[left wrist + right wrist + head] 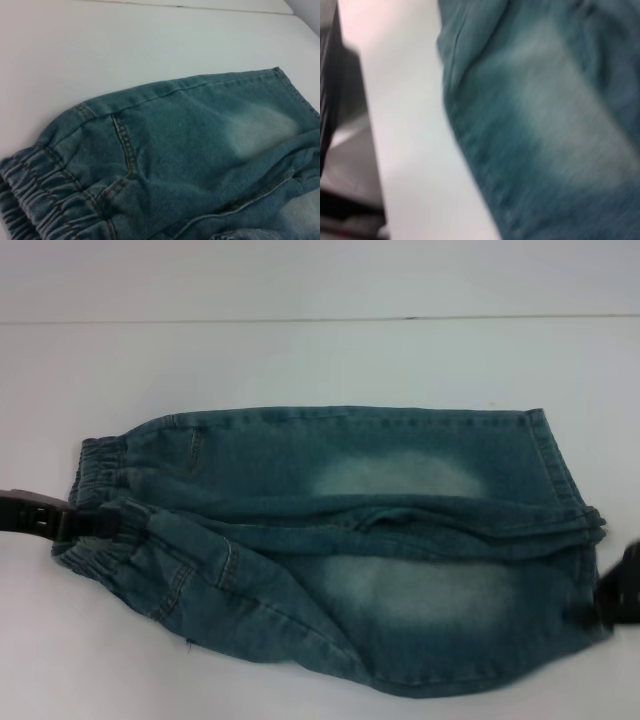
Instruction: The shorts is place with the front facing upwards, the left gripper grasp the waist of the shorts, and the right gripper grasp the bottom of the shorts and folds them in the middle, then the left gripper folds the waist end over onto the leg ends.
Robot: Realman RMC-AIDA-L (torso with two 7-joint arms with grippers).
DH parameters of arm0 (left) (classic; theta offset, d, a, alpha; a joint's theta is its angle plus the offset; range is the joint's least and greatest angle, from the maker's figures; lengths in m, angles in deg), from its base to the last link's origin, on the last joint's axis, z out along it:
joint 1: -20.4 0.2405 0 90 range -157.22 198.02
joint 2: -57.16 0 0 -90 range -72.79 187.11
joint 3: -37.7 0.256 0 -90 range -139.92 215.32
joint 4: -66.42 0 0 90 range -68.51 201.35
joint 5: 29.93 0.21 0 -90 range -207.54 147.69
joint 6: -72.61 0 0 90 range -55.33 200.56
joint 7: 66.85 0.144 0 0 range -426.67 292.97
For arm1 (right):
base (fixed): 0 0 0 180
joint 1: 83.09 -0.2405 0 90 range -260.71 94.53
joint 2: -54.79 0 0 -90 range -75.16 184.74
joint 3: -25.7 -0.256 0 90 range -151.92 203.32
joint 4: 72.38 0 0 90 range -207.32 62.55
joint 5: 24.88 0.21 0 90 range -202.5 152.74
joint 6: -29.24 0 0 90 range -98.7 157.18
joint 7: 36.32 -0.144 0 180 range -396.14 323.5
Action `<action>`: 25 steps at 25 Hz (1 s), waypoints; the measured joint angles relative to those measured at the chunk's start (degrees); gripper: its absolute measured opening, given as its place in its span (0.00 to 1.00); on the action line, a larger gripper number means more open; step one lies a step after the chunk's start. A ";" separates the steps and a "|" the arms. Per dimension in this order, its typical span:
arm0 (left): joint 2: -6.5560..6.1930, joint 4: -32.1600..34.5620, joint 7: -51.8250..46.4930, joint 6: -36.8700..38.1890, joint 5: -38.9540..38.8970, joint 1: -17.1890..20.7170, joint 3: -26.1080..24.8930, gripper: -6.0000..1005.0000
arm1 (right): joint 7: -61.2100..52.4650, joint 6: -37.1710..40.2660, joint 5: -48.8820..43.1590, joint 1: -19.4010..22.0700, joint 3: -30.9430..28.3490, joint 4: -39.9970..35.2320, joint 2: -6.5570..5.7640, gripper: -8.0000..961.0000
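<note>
The shorts (340, 540) lie flat on the white table, faded blue denim with two whitish worn patches. The waist of the shorts (100, 465), a puckered elastic band, points to the left, and the leg ends (560, 460) point to the right. My left gripper (110, 524) reaches in from the left edge, its black tip closed on the near part of the waistband, where the fabric bunches. My right gripper (615, 590) is a blurred black shape at the near leg hem. The left wrist view shows the waistband (45, 190) and a leg hem (295, 90). Blurred denim (555, 125) fills the right part of the right wrist view.
The white table (320, 360) stretches behind the shorts to a back edge line. In the right wrist view the table's side edge (370, 150) runs close to the denim, with a dark object (330, 90) beyond it.
</note>
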 joint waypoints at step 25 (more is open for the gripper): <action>-0.09 -0.10 -3.09 -10.10 -7.06 1.84 -6.55 0.04 | 4.84 -25.84 34.25 7.54 -11.24 8.64 1.17 0.05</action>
